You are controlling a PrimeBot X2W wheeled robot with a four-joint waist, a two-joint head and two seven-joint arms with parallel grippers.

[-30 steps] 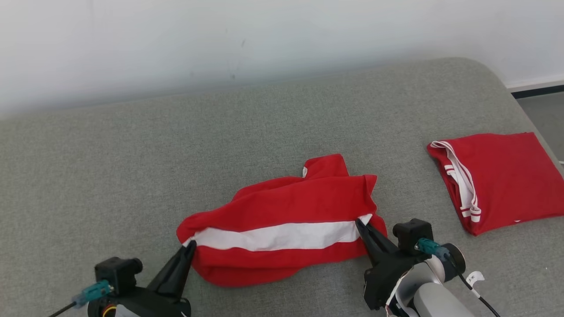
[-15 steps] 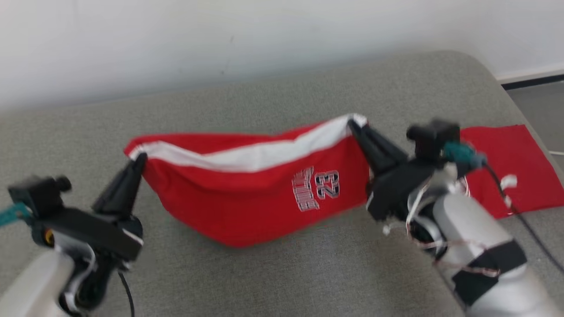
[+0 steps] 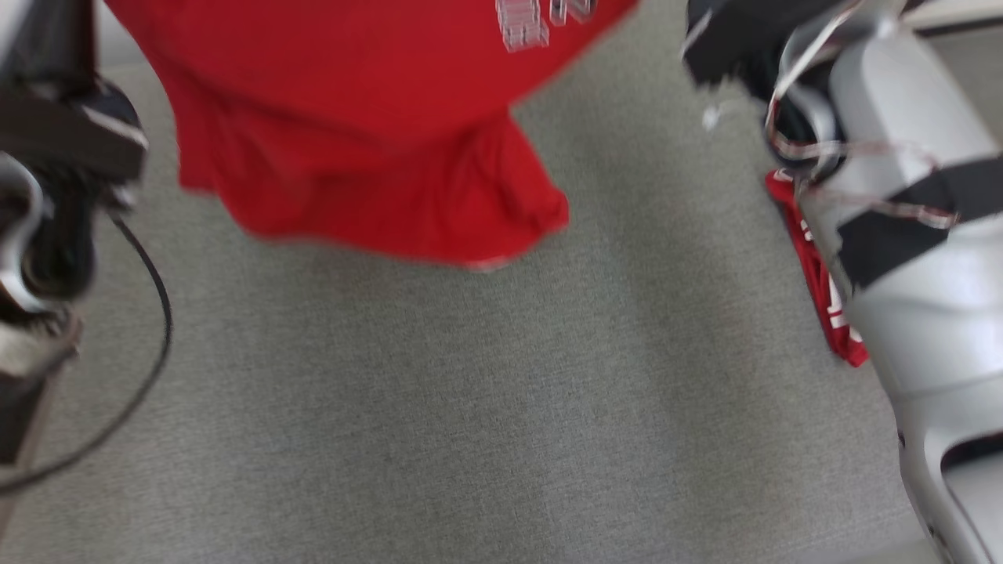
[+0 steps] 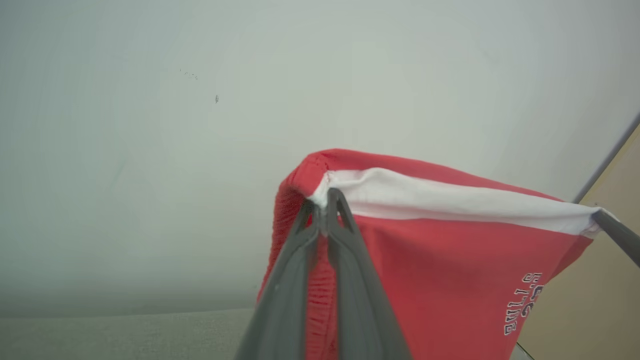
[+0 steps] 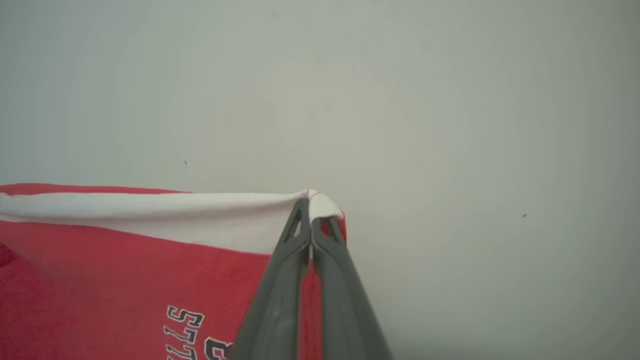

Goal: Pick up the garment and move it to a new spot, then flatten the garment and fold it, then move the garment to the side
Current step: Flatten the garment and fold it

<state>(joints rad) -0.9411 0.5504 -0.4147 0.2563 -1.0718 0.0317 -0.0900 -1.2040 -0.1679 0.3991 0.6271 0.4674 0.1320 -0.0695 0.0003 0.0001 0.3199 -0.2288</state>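
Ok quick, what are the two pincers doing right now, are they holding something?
Left pincer: closed, pinching one end of the white band of the red garment.
Right pincer: closed, pinching the other end.

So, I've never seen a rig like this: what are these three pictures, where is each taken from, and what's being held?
This is a wheeled robot with two arms, each ending in a gripper of two long dark fingers. The wide picture comes from a camera on its head, looking down at a grey fabric-covered surface; it is blurred. The other two come from cameras on the wrists, looking along each gripper's fingers. The left gripper and the right gripper are each shut on a corner of the white band of a red garment with printed lettering, which hangs stretched between them. On the surface at the robot's right lies another red garment with white trim, mostly hidden behind the pale right forearm.
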